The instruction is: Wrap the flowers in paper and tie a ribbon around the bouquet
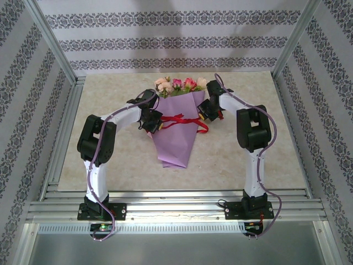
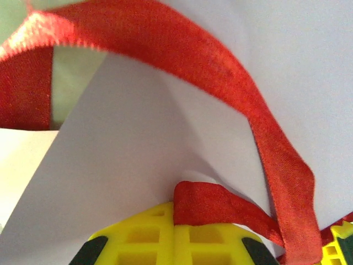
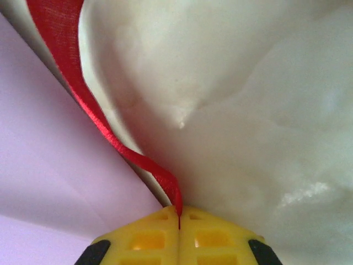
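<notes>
Flowers [image 1: 179,84] overhead; ribbon [image 2: 220,61] at wrists.

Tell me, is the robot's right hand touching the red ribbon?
Touching. The right wrist view shows it: the ribbon runs down into the seam of the right gripper, whose yellow jaws are shut on its end.

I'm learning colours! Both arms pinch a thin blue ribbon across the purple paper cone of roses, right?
No: the thin ribbon is red, not blue, as the right wrist view shows. The left fingers and right fingers pinch it across the purple paper cone of roses.
</notes>
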`<action>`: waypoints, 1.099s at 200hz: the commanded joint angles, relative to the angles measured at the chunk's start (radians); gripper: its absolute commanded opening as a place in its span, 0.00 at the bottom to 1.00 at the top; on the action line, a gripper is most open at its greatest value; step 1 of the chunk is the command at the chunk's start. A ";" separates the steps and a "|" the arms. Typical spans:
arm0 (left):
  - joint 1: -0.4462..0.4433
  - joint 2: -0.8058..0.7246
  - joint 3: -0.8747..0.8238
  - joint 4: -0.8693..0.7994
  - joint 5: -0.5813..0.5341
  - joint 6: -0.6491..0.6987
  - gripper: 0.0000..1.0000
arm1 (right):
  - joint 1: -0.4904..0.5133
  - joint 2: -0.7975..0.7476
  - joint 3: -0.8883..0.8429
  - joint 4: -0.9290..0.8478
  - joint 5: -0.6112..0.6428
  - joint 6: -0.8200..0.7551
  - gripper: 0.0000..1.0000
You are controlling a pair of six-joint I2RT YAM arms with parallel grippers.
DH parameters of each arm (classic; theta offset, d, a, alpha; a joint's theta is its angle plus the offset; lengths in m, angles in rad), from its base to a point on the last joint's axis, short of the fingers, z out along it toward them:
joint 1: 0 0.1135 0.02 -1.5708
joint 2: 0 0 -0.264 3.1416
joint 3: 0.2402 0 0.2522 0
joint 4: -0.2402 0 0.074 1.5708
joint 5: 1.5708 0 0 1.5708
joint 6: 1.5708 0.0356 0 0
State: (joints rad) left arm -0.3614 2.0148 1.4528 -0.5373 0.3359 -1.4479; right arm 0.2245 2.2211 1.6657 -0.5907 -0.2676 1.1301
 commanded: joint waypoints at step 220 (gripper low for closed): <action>0.467 -0.414 -0.310 -0.198 -0.123 0.255 0.00 | -0.221 -0.227 -0.228 0.002 0.033 -0.199 0.00</action>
State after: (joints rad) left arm 0.1005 1.6165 1.1469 -0.6907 0.2466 -1.2415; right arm 0.0143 2.0151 1.4441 -0.5587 -0.2199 0.9718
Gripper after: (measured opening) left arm 0.046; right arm 0.056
